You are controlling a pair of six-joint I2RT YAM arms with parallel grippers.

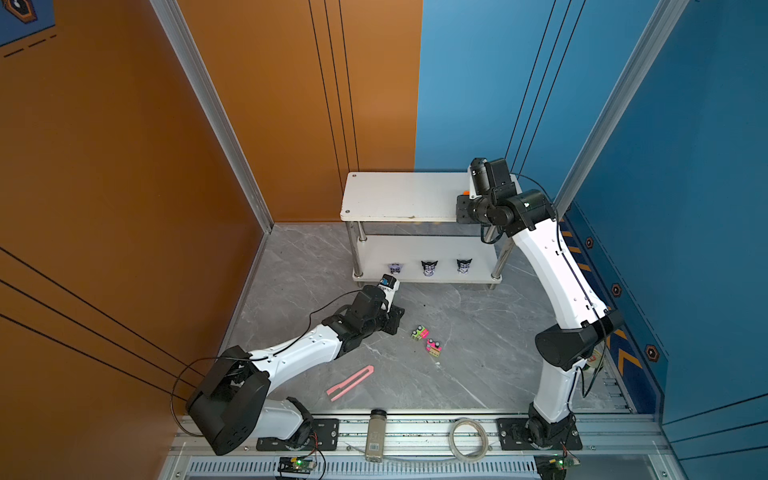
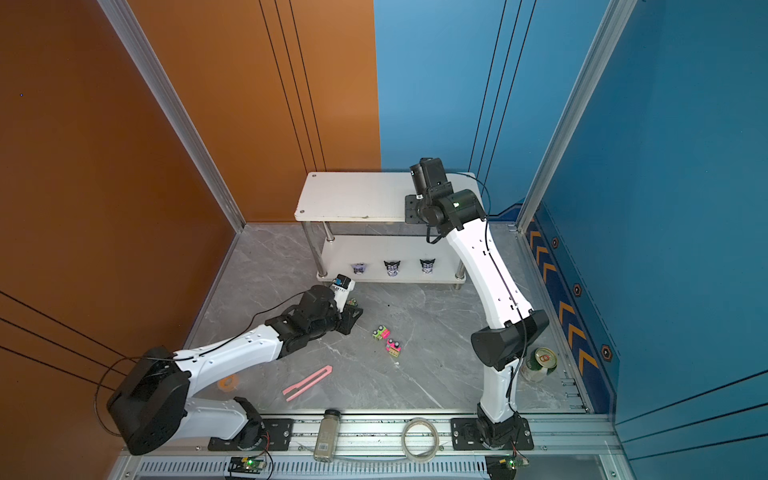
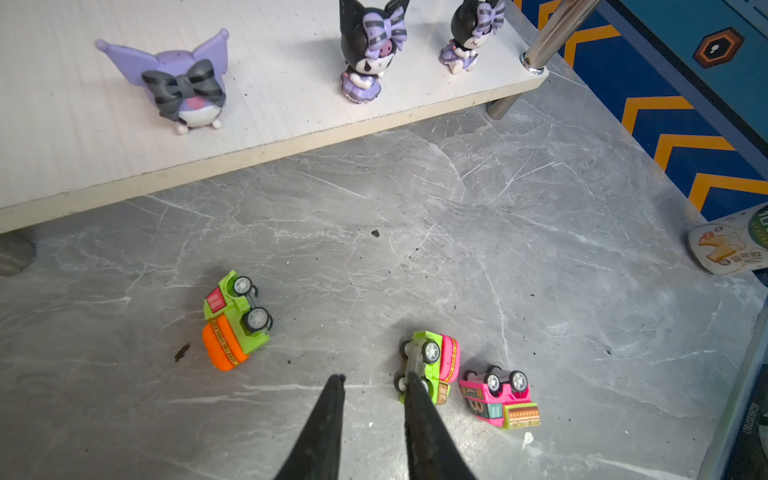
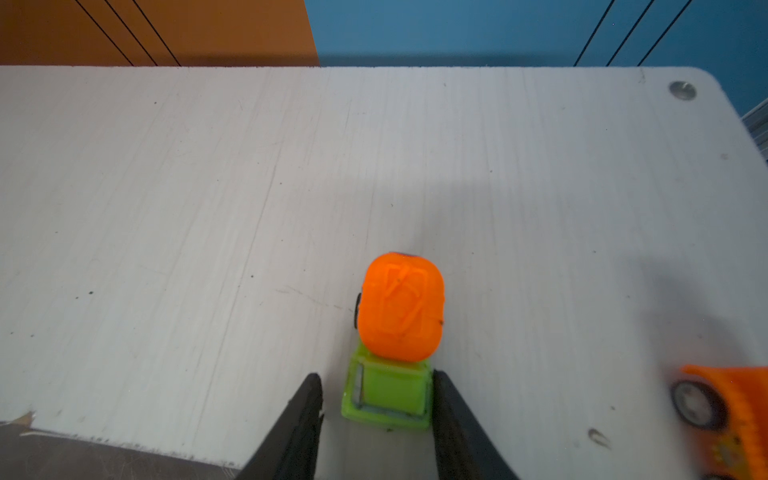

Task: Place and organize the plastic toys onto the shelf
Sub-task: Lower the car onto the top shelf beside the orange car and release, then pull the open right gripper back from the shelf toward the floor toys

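The white two-tier shelf (image 1: 399,195) stands at the back. Three purple-black figurines (image 1: 395,269) (image 1: 429,268) (image 1: 464,265) line its lower tier. On the top tier, my right gripper (image 4: 377,376) is open around an upright orange-green car (image 4: 399,316): one finger touches its green cab, the other stands off. A second orange car (image 4: 723,407) sits beside it. My left gripper (image 3: 376,376) hovers open and empty over the floor. Three cars lie tipped there: orange-green (image 3: 235,320), green-pink (image 3: 432,365) by one fingertip, and pink (image 3: 498,399).
A long pink strip (image 1: 351,382) lies on the grey floor near the left arm. A grey bottle (image 1: 376,434) and a tape ring (image 1: 467,438) rest on the front rail. A drink can (image 2: 540,363) stands by the right arm's base, and an orange tape roll (image 2: 227,382) by the left arm.
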